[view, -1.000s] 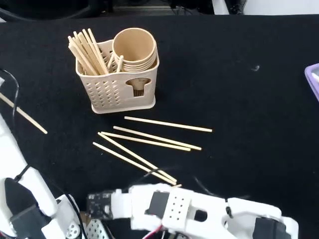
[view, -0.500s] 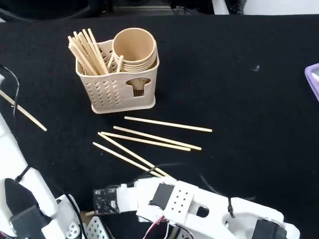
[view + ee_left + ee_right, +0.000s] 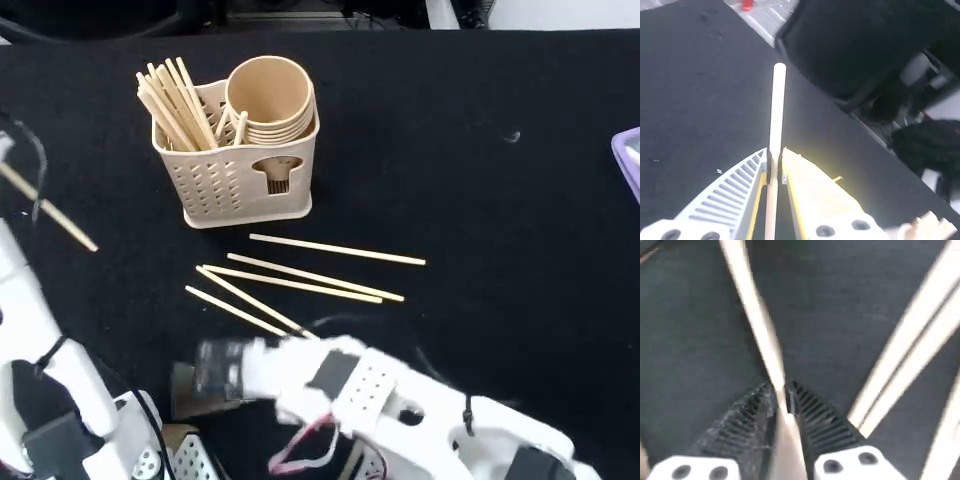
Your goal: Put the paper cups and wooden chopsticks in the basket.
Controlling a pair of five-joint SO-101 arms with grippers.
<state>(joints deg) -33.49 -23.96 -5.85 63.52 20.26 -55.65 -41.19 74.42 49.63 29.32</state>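
Note:
The beige basket (image 3: 240,180) stands at the back left, holding a stack of paper cups (image 3: 270,95) and a bundle of wooden chopsticks (image 3: 175,100). Several loose chopsticks (image 3: 320,275) lie on the black table in front of it. My left gripper (image 3: 774,152) is shut on one chopstick (image 3: 776,105), which sticks out at the table's left edge (image 3: 50,212). My right arm (image 3: 360,390) lies over the near ends of two loose chopsticks. Its gripper (image 3: 785,387) is shut on a chopstick (image 3: 752,310), with other chopsticks (image 3: 910,355) close beside.
A purple container (image 3: 628,160) shows at the right edge. The black table (image 3: 480,180) is bare to the right of the basket. A dark chair and floor (image 3: 865,45) lie beyond the table's edge.
My right arm has moved farther from the near edge and now covers the near ends of the two chopsticks. The chopstick in my left gripper has shifted slightly.

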